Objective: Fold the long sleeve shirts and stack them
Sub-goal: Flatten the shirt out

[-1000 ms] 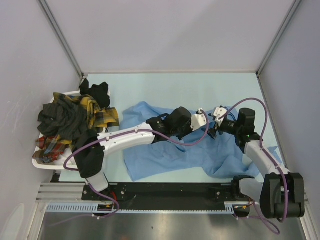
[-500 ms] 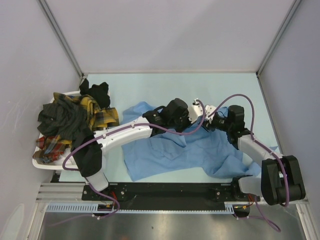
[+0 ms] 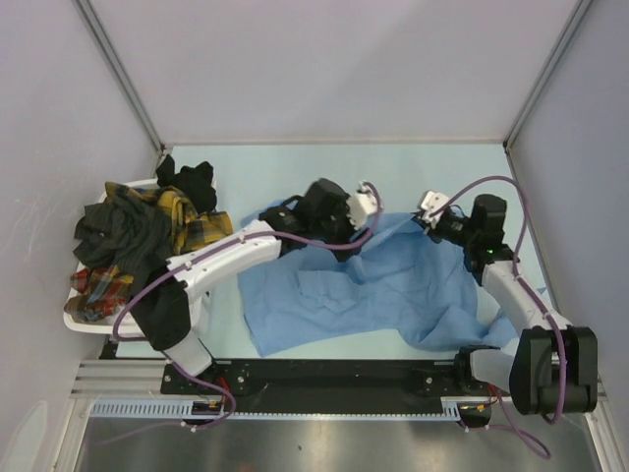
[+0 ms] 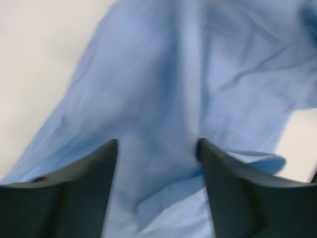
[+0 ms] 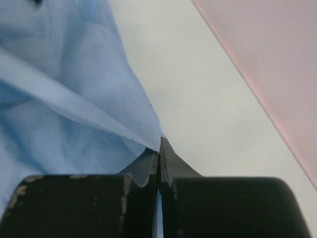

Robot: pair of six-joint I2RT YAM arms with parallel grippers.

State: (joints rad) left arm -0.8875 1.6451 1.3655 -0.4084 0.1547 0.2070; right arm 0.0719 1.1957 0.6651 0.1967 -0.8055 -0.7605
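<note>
A light blue long sleeve shirt (image 3: 383, 285) lies rumpled across the middle of the table. My left gripper (image 3: 368, 200) hovers over its far edge; in the left wrist view the left gripper (image 4: 156, 146) is open, with the blue cloth (image 4: 163, 74) below the gap, not pinched. My right gripper (image 3: 428, 208) is at the shirt's far right corner. The right wrist view shows the right gripper (image 5: 159, 141) shut on the edge of the blue shirt (image 5: 59, 89). Dark green-black (image 3: 123, 241), yellow-black plaid (image 3: 192, 221) and red plaid (image 3: 98, 285) shirts are heaped on the left.
The heap sits in a white slatted basket (image 3: 79, 320) at the table's left edge. Grey walls close in the left, back and right sides. A metal rail (image 3: 324, 408) with the arm bases runs along the near edge. Purple cables loop over both arms.
My left gripper opened, let go of the blue shirt and drew back to the left. My right gripper shut on the shirt's edge and lifted it a little.
</note>
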